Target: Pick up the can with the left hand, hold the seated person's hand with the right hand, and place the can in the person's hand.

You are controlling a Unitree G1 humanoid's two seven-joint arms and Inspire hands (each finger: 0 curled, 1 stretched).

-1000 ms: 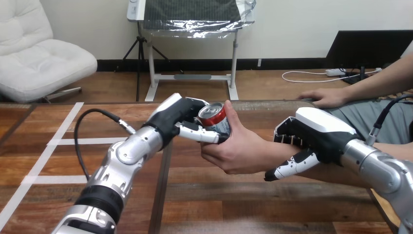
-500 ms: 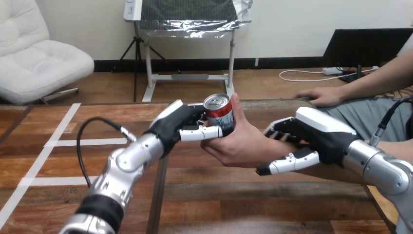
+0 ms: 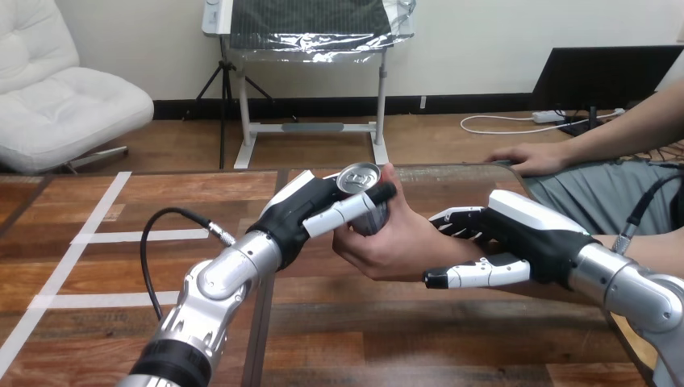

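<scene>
A red and silver can [image 3: 364,187] sits tilted in the person's hand [image 3: 399,242] above the middle of the wooden table [image 3: 452,330], the person's fingers wrapped round it from the right. My left hand [image 3: 306,211] is at the can's left side, with the straight thumb [image 3: 355,205] lying across its front. My right hand [image 3: 528,234] is at the person's wrist, its fingers [image 3: 456,218] reaching behind it and its thumb [image 3: 468,276] stretched out below it. Both are straight, not curled round the wrist.
The person's other hand [image 3: 536,159] rests flat on the table's far right edge. White tape lines [image 3: 105,235] cross the table's left part. A dark seam [image 3: 264,322] runs front to back beside my left arm.
My left hand's thumb has lifted and now lies straight across the can. The can has tipped in the person's hand. My right hand's fingers and thumb have spread wider.
</scene>
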